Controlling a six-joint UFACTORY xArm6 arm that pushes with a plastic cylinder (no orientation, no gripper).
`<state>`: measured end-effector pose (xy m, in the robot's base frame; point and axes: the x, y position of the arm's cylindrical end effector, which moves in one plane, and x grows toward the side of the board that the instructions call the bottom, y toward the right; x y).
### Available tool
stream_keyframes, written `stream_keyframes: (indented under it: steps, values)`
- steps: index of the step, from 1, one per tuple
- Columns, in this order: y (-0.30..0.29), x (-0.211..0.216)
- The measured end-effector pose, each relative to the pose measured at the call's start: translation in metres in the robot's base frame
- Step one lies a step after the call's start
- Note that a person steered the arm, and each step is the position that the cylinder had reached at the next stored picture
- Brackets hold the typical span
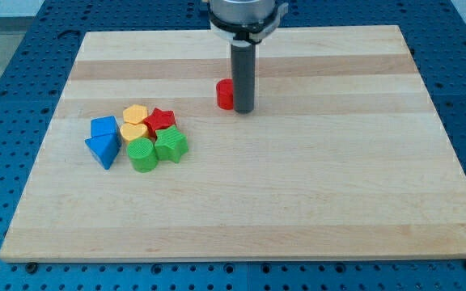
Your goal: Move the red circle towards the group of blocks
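The red circle [225,94] sits on the wooden board [314,178] near the view's top centre. My tip [243,110] stands right against its right side and partly hides it. The group of blocks lies to the lower left: a blue block [103,127], a blue triangle [103,150], a yellow block [135,114], a yellow heart [133,132], a red star [160,120], a green circle [142,155] and a green star [171,145]. They are packed close together.
The board rests on a blue perforated table [6,73]. The arm's grey housing [245,16] hangs over the board's top edge above the rod.
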<state>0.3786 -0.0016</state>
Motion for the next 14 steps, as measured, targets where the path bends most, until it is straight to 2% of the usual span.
stream_keyframes:
  steps: [1,3,4,5,6,7,8,10,12,14]
  values:
    - [0.0,-0.042]
    - [-0.004,-0.096]
    - [-0.047,-0.084]
    - [-0.071,-0.038]
    - [-0.062,0.003]
    - [-0.06,-0.015]
    - [-0.06,-0.057]
    - [-0.042,-0.078]
    - [0.011,-0.043]
    - [0.049,0.023]
